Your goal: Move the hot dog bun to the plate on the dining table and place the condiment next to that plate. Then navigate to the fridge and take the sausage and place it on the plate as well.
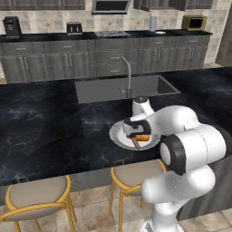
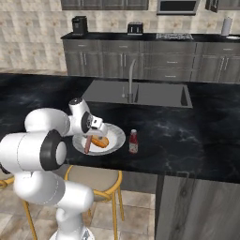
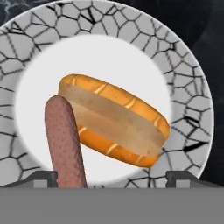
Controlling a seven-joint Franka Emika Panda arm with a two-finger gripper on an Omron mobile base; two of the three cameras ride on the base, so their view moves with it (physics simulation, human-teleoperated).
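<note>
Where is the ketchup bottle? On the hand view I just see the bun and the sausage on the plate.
Observer: The condiment stands upright on the dining table, just right of the plate, not touching it.
Operator: What's behind the plate?
Observer: The sink and its faucet, set into the table.
Operator: How high is the end effector?
Observer: The end effector hovers close above the plate, over the sausage.
</note>
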